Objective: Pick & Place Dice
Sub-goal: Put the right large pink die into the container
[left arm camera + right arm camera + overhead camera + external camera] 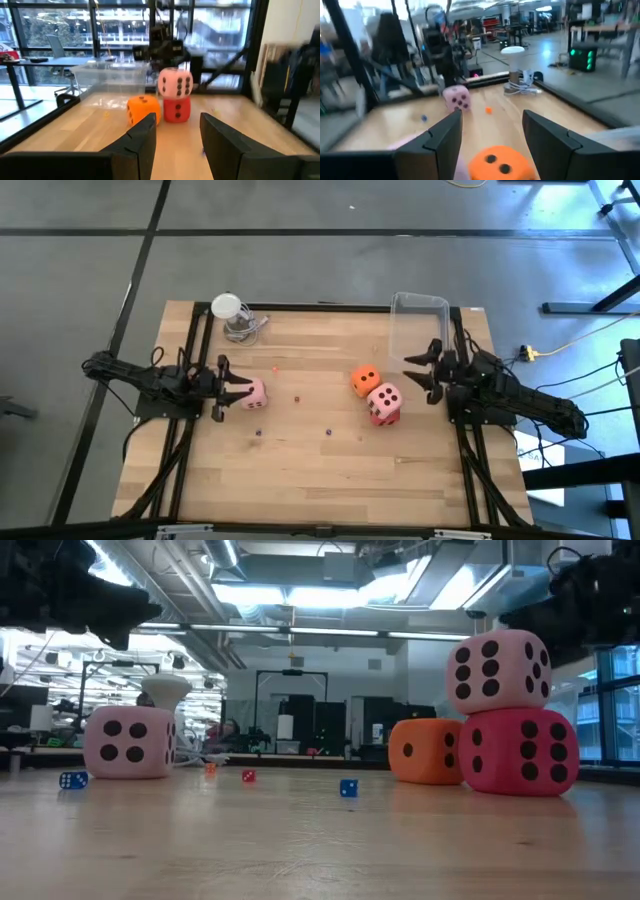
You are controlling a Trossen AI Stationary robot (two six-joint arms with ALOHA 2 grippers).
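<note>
The left gripper (236, 388) sits high over the left side of the wooden table (330, 470), its fingers (142, 142) parted with nothing between them; in the left wrist view the gap is bare. Well below its fingertips, on the table, rests a pale pink die (253, 393) showing four dark pips on the side that faces the low camera. The right gripper (420, 370) hangs at the right side of the table, its fingers (445, 140) likewise spread about halfway and holding nothing. To its left, near but apart from it, stands a stack of two dice: a pale pink die with six pips (497, 667) sitting squarely on a red die (517, 751). An orange die (365, 380) stands on the table against the left of the red one. Beyond the right gripper, at the far right edge, is a clear plastic bin (418, 320). At the far left of the table sits a white lamp with a coiled cord (233, 317). A few tiny dice lie scattered on the wood between the arms, among them a blue one (348, 787) and a small red one (248, 776)
</note>
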